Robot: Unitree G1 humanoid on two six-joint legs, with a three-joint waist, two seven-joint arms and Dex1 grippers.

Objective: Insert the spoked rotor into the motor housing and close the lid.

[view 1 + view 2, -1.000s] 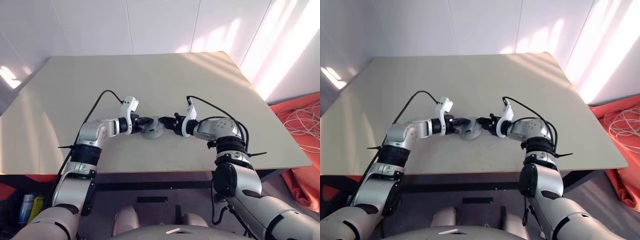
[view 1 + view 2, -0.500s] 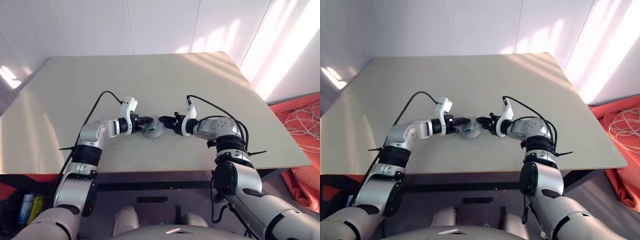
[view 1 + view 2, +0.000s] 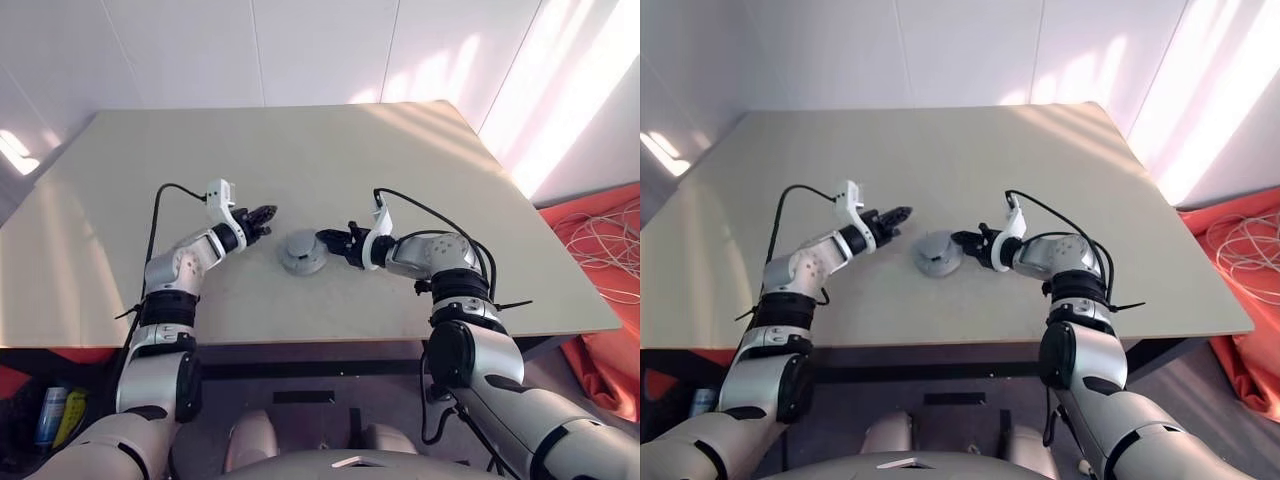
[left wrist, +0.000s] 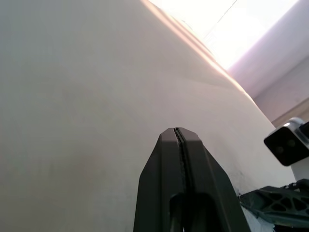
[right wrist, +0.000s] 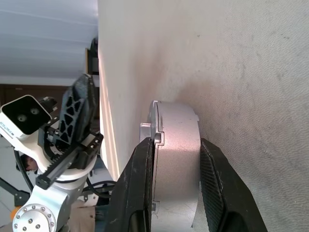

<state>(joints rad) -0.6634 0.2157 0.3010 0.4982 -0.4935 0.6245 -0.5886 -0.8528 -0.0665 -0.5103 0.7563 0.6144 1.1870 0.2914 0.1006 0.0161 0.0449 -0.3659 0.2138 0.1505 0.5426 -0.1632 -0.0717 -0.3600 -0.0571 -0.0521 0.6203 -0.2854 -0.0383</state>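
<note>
**Holding the round motor part on the surface**

Sitting near the middle of the pale surface [image 3: 330,150] is a round silver-grey motor housing [image 3: 303,253] with the lid [image 5: 155,145] on top of it. A small hub sticks up from the middle of the lid. In the right wrist view the lid shows as a thin disc lying flat against the thicker grey body, and the two look pressed together.

The right hand [image 3: 332,240] reaches in from the right side. Its two black fingers [image 5: 140,183] are part way apart, one on each side of the grey part, and they grip it. One finger lies on the lid side and the other finger on the body side.

The left hand [image 3: 262,215] is up and to the left of the housing, well apart from it. Its two black fingers [image 4: 166,179] are pressed tight together, with just a thin line between them, and they hold nothing. This hand points across the surface toward the right.

A black cable [image 3: 170,190] loops up from the left arm, and another black cable [image 3: 420,212] curves over the right arm.
</note>
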